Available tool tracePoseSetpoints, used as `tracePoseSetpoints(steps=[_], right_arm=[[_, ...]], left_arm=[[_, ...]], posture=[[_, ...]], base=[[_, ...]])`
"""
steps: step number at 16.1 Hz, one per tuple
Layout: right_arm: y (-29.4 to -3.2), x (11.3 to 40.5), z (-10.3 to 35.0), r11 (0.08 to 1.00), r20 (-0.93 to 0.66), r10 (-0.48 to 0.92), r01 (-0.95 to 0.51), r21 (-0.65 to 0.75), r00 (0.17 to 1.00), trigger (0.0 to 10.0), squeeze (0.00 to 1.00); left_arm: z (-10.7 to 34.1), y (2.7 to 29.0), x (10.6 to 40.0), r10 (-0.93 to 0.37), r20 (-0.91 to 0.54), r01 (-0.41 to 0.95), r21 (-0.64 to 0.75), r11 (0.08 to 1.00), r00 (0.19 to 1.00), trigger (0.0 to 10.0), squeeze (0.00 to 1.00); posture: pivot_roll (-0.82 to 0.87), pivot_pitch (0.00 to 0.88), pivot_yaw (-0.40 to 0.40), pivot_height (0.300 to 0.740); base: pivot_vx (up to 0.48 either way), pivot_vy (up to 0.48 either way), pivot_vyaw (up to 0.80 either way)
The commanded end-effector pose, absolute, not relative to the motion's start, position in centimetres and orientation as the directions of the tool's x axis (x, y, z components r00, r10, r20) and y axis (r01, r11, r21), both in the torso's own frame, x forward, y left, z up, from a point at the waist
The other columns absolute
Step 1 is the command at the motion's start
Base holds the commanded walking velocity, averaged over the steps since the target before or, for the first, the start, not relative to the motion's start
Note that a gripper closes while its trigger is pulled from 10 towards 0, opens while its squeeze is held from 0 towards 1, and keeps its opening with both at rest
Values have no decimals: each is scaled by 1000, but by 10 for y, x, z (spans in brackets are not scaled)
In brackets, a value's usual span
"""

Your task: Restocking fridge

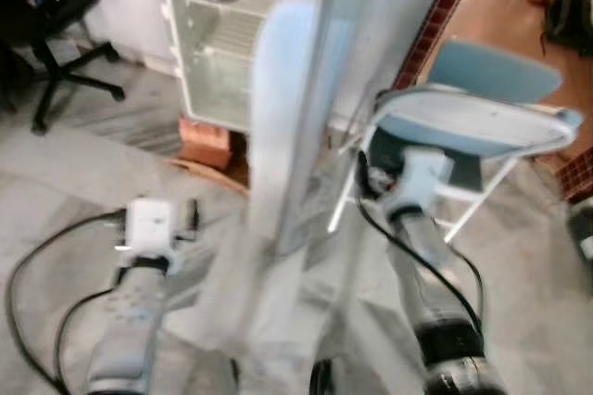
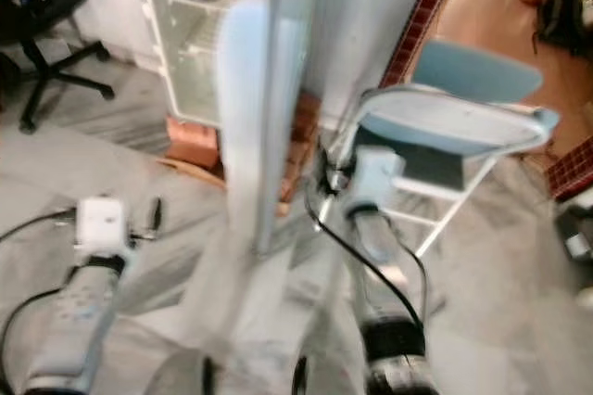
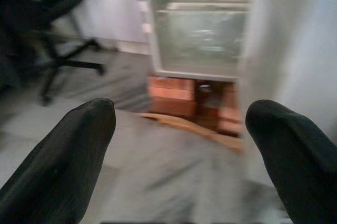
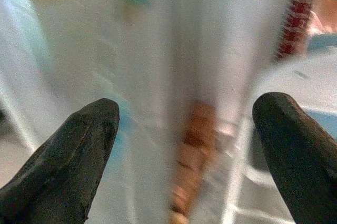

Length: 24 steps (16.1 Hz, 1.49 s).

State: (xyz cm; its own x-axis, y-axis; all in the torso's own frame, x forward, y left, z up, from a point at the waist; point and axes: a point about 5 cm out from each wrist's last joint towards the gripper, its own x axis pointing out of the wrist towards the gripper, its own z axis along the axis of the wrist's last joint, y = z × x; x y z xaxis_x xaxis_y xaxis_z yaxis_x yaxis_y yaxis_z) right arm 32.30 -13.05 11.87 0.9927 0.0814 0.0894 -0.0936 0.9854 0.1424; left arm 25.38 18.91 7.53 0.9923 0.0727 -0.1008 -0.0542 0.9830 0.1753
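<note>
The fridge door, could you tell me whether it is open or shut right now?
Open. The fridge door stands edge-on toward the camera, and the fridge's white shelves show behind it.

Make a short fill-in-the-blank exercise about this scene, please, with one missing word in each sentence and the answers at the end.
1. The fridge stands on ____, with its door swung open.
2. The left gripper has its two black fingers ____ and holds nothing.
3. Beside the right arm stands a folding chair with a light ____ backrest.
4. To the far left of the fridge stands a black ____ chair on wheels.

Missing words: bricks; open; blue; office
</note>
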Motion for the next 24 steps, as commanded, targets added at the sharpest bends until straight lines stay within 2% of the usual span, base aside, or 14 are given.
tracePoseSetpoints(steps=[1,3,5,6,7,8,9,10,14,17,18,20,22,24], right_arm=[[-146,331,120,985,69,-3,-9,170,998,10000,0],[-137,342,129,983,77,-12,-3,186,997,10000,0],[-112,352,144,969,110,63,-87,232,992,10000,0],[-85,352,157,893,181,226,-278,354,957,10000,0],[-71,347,168,834,243,331,-403,377,912,10000,0],[-52,331,180,672,339,493,-598,436,801,10000,0],[-48,326,181,621,359,536,-645,445,764,10000,0],[-47,320,167,648,303,579,-653,391,756,10000,0],[-86,315,116,855,75,485,-490,171,871,10000,0],[-106,308,108,901,53,416,-420,110,908,10000,0],[-121,311,111,936,79,326,-334,116,942,10000,0],[-134,311,118,959,108,262,-272,86,959,10000,0],[-139,299,114,968,54,246,-249,42,968,10000,0],[-148,281,103,948,-6,316,-316,-25,949,10000,0]], left_arm=[[74,179,253,53,-100,-40,132,990,994,10000,0],[74,178,254,69,-104,-51,162,986,992,10000,0],[74,175,255,52,-99,-36,156,987,994,10000,0],[74,173,255,45,-97,-29,158,987,994,10000,0],[75,172,255,43,-95,-28,158,987,995,10000,0],[74,173,253,47,-95,-31,159,987,994,10000,0],[74,174,253,48,-96,-32,160,987,994,10000,0],[73,174,253,48,-99,-31,162,986,994,10000,0],[72,171,254,39,-111,-22,153,988,993,10000,0],[71,170,255,34,-114,-17,152,988,993,10000,0],[75,168,257,24,-83,-8,190,982,996,10000,0],[84,162,258,-20,-45,29,220,975,999,10000,0],[87,152,252,-60,-28,65,229,971,998,10000,0],[84,145,245,-122,-13,122,262,957,992,10000,0]], posture=[[119,137,-68,740],[121,133,-67,740],[129,129,-69,740],[142,127,-72,740],[142,127,-72,740],[142,127,-72,740],[140,125,-75,740],[139,126,-74,740],[133,127,-70,740],[129,130,-66,740],[129,138,-60,740],[140,139,-53,740],[130,130,-29,740],[89,121,-15,740]], base=[[0,420,0],[0,216,0],[0,0,0],[0,0,0],[0,0,0],[0,0,0],[0,0,0],[0,0,0],[0,0,0],[0,0,0],[0,0,0],[0,0,0],[0,0,0],[0,0,0]])
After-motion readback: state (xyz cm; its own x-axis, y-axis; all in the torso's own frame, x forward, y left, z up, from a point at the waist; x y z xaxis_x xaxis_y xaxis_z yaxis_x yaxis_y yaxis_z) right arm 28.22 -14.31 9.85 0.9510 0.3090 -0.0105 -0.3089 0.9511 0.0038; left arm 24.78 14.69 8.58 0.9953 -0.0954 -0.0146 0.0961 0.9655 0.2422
